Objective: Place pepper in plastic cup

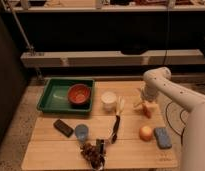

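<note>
**A:** One claw (pixel 145 103) in the room, hanging off the white arm (pixel 172 93) and pointing down at the wooden worktop (pixel 51 150).

**B:** Has it got the pepper?

**A:** The pepper (pixel 147 110) lies right beneath the claw, small and orange-red, on the wood. I cannot tell from here whether the claw touches it, but the claw stands wide open.

**B:** And the plastic cup?

**A:** The pale blue plastic cup (pixel 81 132) stands upright, well off to the claw's left and nearer to us. The white cup (pixel 109 100) is just left of the claw. A dark long-handled utensil (pixel 116 129) lies between the claw and the blue cup.

**B:** Anything close by?

**A:** A round yellow-orange fruit (pixel 145 132) sits on our side of the claw, with a blue sponge (pixel 162 137) just beside it. Far left of the claw, a green tray (pixel 50 100) holds an orange-red bowl (pixel 79 94).
</note>
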Motion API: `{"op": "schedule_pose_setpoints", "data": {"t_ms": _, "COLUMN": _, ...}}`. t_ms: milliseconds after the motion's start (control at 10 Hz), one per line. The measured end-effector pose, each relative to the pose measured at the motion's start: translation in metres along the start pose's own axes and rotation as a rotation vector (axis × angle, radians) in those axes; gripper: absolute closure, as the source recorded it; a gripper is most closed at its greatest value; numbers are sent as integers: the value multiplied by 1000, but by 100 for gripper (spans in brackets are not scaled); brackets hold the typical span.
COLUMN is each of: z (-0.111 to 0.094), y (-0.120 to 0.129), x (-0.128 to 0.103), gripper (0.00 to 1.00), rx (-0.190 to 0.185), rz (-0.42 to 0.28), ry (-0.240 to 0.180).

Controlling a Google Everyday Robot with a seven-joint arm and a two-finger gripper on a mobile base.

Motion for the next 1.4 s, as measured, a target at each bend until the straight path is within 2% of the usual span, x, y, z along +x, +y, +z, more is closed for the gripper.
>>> {"op": "schedule_pose_setpoints", "data": {"t_ms": 100, "z": 1, "y": -1, "x": -2, "gripper": 44, "rx": 4, "rz": -2, "ry": -5}}
{"op": "schedule_pose_setpoints", "data": {"t_ms": 200, "z": 3, "y": -1, "x": -4, "gripper": 49, "rx": 7, "rz": -3, "ry": -12}}
{"op": "schedule_pose_setpoints", "data": {"t_ms": 600, "z": 12, "y": -5, "x": -5, "gripper": 50, "rx": 10, "rz": -9, "ry": -23}}
{"op": "schedule_pose_setpoints", "data": {"t_ms": 1100, "z": 27, "y": -6, "x": 2, "gripper": 50, "rx": -21, "rz": -17, "ry": -12}}
{"op": "schedule_pose_setpoints", "data": {"t_ms": 1400, "z": 34, "y": -4, "x": 5, "gripper": 50, "rx": -10, "rz": -17, "ry": -9}}
